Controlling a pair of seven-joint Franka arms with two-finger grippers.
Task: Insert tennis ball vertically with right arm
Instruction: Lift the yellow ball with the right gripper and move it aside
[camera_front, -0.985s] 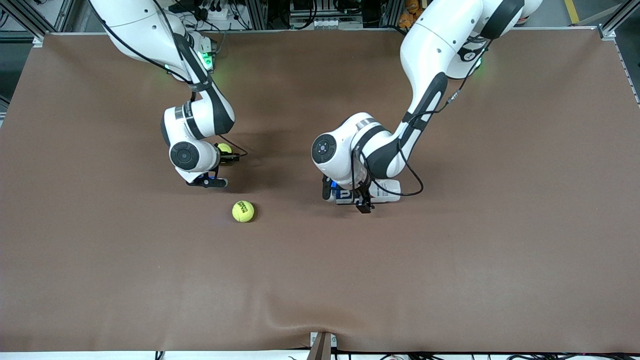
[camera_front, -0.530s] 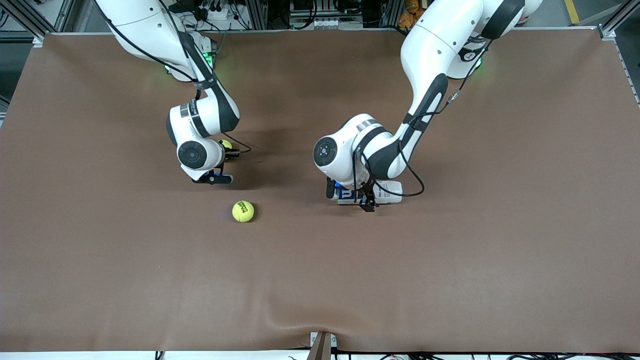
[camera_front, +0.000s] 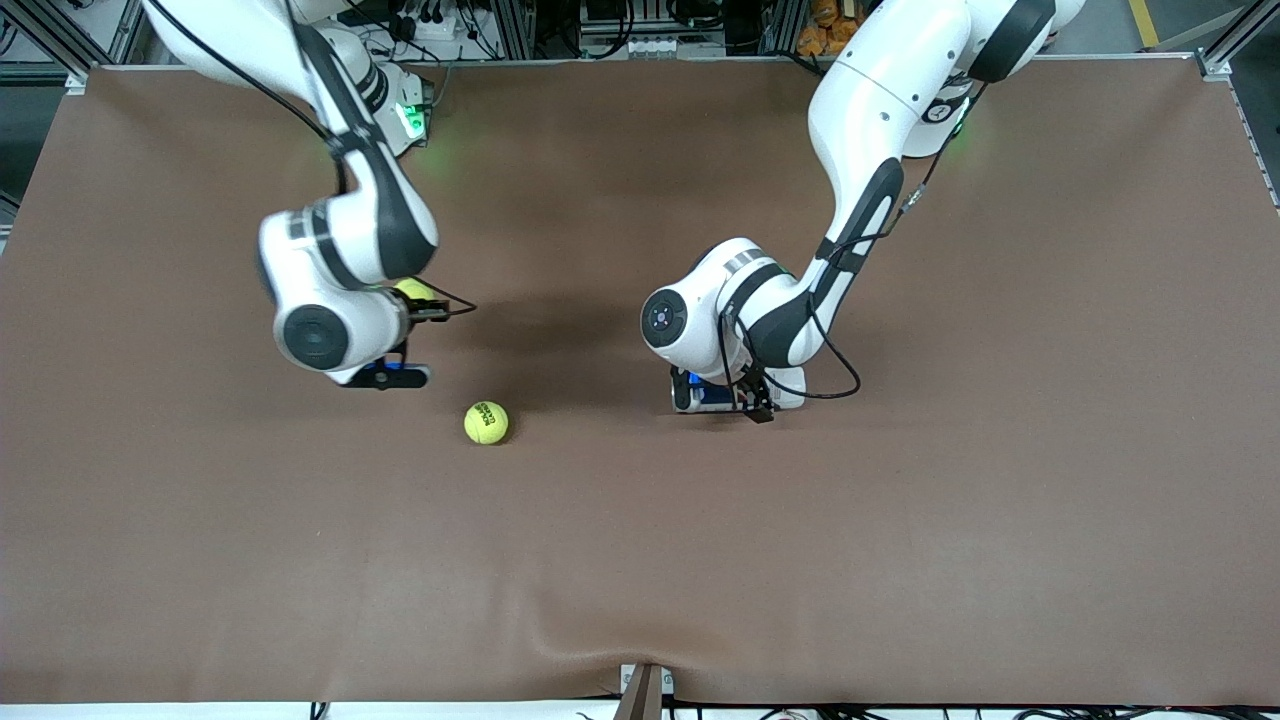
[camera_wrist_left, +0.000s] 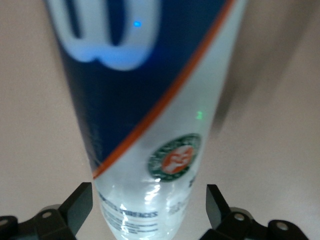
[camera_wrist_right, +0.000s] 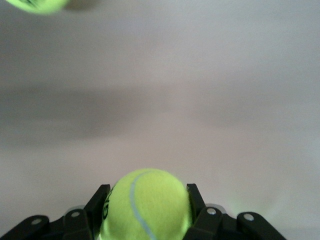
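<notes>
The right gripper (camera_wrist_right: 145, 210) hangs over the bench (camera_front: 900, 550), fingers clamped on one tennis ball (camera_wrist_right: 145, 205). A second ball (camera_front: 486, 422) lies loose. The left gripper (camera_wrist_left: 150, 212), fingers apart, straddles the single lying can (camera_wrist_left: 150, 100).

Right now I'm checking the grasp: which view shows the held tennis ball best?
The right wrist view: the held tennis ball sits between the right gripper fingers. The front view shows only a sliver beside the wrist. The left wrist view misses it.
</notes>
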